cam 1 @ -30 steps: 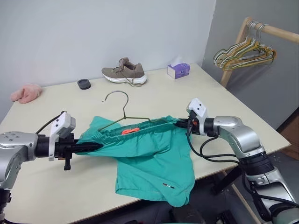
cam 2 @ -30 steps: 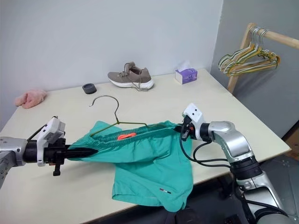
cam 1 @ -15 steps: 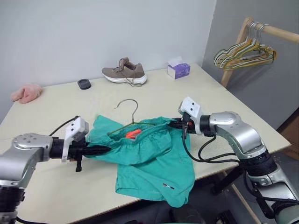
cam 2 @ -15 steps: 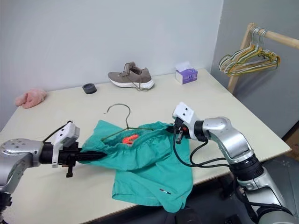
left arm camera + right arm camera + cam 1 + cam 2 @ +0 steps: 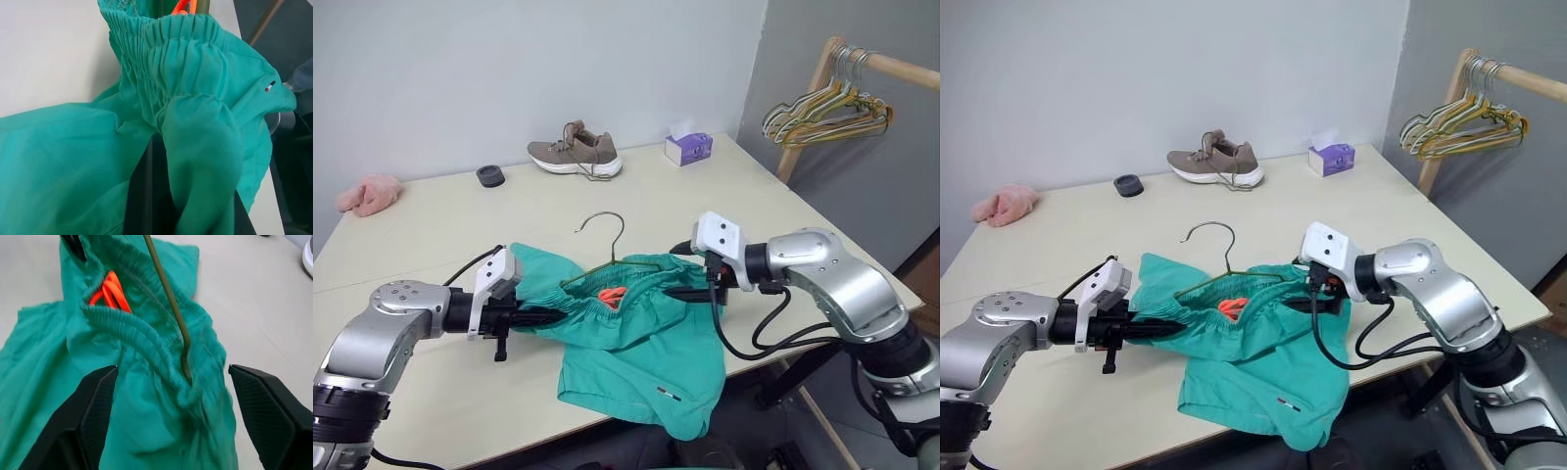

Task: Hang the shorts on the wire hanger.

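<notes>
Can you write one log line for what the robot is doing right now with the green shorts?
left gripper: shut on shorts waistband | right gripper: open, apart from shorts | wire hanger: body inside waistband, hook out | hanging: not yet done

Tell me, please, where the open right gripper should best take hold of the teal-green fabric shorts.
Probably the gathered elastic waistband of the teal-green fabric shorts, at the end beside the thin olive wire hanger. This bunched ridge lies between the open fingers of the right gripper, so coming straight forward over that end should suffice.
</notes>
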You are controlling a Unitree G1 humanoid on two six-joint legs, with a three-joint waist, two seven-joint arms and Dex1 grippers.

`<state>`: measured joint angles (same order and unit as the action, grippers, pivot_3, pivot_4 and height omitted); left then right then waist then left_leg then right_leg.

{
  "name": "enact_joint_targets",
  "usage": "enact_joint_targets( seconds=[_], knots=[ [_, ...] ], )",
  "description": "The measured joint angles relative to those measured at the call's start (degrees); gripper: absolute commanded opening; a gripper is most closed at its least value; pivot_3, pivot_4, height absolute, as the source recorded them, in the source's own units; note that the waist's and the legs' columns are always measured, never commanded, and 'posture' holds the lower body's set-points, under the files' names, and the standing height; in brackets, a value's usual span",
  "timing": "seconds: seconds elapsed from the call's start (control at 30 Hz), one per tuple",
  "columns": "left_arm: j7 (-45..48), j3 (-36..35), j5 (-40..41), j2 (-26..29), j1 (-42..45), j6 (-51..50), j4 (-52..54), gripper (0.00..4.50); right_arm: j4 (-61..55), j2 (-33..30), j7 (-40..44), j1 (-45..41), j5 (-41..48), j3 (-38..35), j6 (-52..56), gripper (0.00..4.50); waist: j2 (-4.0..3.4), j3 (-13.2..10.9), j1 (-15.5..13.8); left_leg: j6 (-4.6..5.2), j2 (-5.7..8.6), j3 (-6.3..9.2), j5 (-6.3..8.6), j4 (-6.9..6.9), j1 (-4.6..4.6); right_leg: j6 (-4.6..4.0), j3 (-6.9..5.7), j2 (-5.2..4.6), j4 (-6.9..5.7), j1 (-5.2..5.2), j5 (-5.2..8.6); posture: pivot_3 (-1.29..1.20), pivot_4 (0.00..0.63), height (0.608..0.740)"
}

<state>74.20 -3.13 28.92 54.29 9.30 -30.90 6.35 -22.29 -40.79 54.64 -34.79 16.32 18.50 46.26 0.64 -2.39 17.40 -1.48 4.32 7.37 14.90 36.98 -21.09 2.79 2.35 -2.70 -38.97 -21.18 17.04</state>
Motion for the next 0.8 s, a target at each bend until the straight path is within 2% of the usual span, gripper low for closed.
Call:
enact_joint_targets(
  seconds=[0.17,0.4,0.53,0.8],
  knots=[
    [0.29,0.16,-0.04,0.00,0.42,-0.07,-0.02,0.00,3.08,-1.00,-0.15,1.51,-2.05,0.35,-2.31,3.75,0.00,0.00,0.35,0.00,-0.02,-0.03,0.00,0.00,0.02,0.03,0.01,0.01,-0.01,0.01,0.02,-0.33,0.000,0.740],
    [0.55,0.79,-0.21,0.01,1.52,0.02,-0.15,0.00,11.76,3.76,2.20,-3.16,-6.20,6.39,-8.77,3.75,-0.01,-0.01,0.27,0.00,-0.01,-0.04,0.00,0.00,0.01,0.02,0.02,0.00,-0.01,0.01,0.01,-0.31,0.000,0.740],
    [1.00,0.82,-0.30,0.06,1.52,0.03,-0.10,0.00,15.67,5.30,5.18,-5.89,-7.32,7.95,-11.90,2.89,0.00,0.00,0.12,0.00,0.00,-0.03,0.00,-0.01,-0.01,-0.23,0.00,0.00,0.00,0.01,-0.14,-0.31,0.000,0.740],
    [1.47,1.34,-1.25,0.36,2.07,0.41,-0.31,0.00,17.40,4.81,13.06,-8.48,-8.14,8.82,-14.12,0.04,0.00,0.00,0.04,0.00,-0.01,-0.01,0.00,0.00,-0.01,-0.23,-0.03,0.00,-0.01,0.01,-0.14,-0.32,0.000,0.740]
  ],
)
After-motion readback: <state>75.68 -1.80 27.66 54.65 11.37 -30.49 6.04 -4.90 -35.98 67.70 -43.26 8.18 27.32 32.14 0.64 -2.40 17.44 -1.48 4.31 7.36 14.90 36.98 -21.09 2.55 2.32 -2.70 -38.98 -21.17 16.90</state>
